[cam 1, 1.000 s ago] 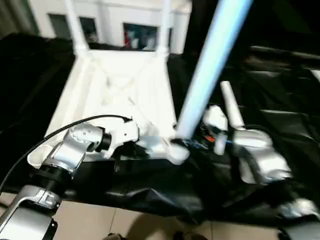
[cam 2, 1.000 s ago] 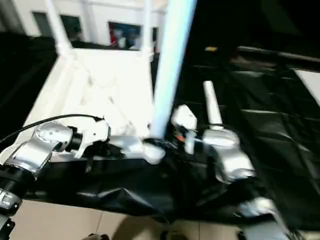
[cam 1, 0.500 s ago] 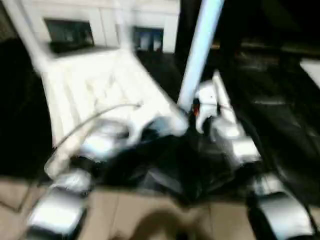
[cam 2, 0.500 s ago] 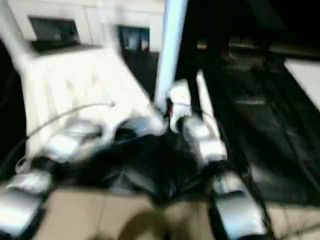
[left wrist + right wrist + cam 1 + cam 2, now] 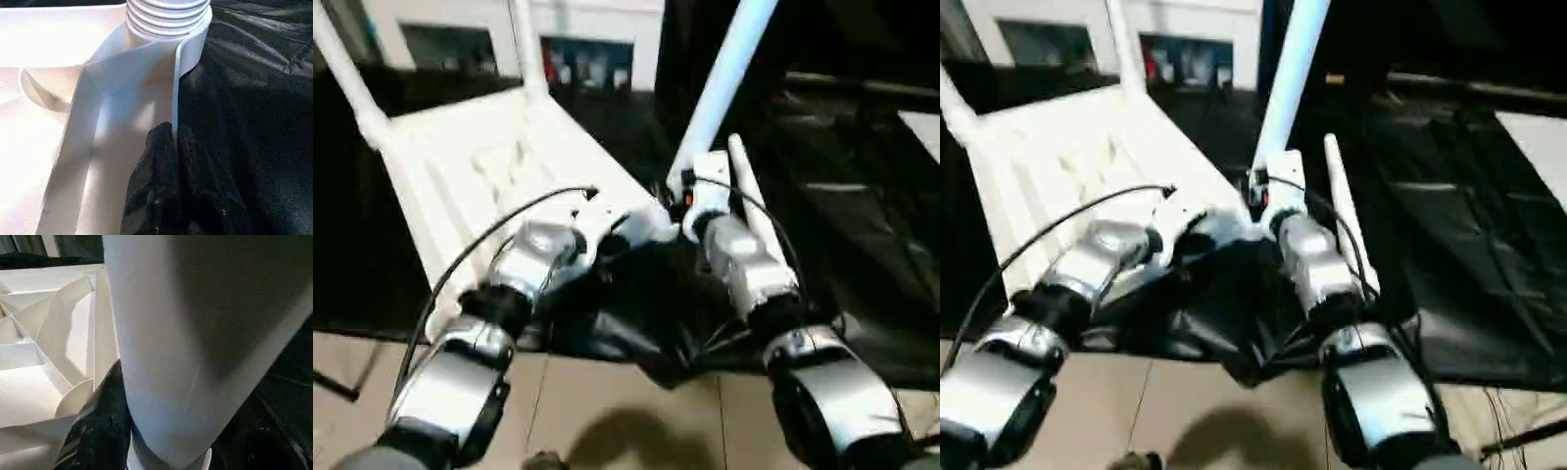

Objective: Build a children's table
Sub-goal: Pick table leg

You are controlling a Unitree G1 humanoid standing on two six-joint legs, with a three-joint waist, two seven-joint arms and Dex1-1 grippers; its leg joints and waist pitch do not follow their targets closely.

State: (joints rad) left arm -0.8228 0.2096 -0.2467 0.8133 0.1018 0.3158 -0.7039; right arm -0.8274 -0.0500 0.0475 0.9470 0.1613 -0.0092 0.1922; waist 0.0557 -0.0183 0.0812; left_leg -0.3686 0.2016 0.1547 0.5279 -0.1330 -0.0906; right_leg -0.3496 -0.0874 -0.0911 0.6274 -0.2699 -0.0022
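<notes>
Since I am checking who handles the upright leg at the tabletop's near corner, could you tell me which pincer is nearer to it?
Right. The right pincer is around the leg at its base; the left pincer is beside it, on the tabletop rim.

black plastic sheet (image 5: 862, 235) spread as the work surface, crumpled at its near edge, beige tiled floor (image 5: 607, 411) just below that edge, white wall with dark windows (image 5: 587, 64) beyond the sheet's far side
</notes>
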